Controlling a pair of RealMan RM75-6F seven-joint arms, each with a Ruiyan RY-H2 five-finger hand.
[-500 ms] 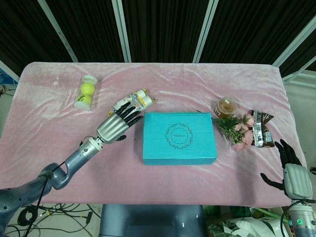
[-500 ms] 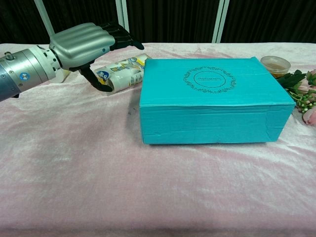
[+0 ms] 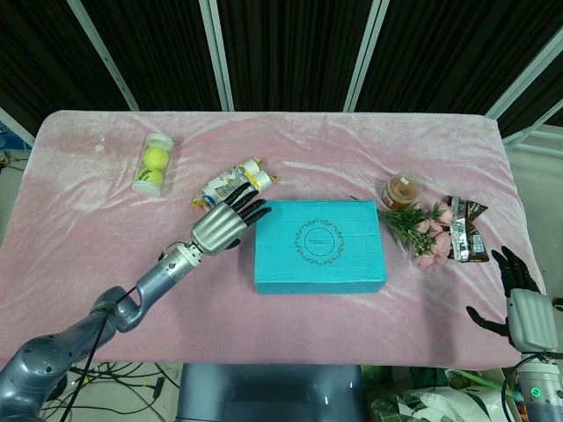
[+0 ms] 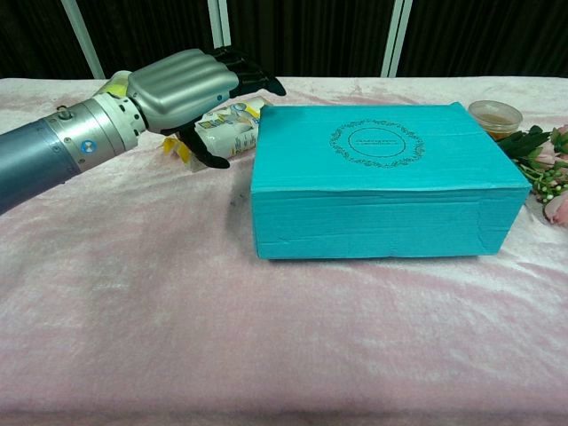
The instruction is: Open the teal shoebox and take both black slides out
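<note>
Our left robot hand (image 3: 224, 227) has moved closer to the closed shoebox (image 3: 319, 244), fingers spread, holding nothing; our right robot hand (image 3: 523, 308) hangs spread beside the desk (image 3: 79, 229).

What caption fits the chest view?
Left hand, fingers spread, reaches toward the closed teal shoebox on pink cloth.

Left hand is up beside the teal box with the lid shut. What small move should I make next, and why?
Probably ease the left hand a little further right until its fingers reach over the near-left lid edge of the teal shoebox. The box is fully closed, the fingers are spread and holding nothing just off its left side, and the right hand hangs far off at the table's edge.
</note>
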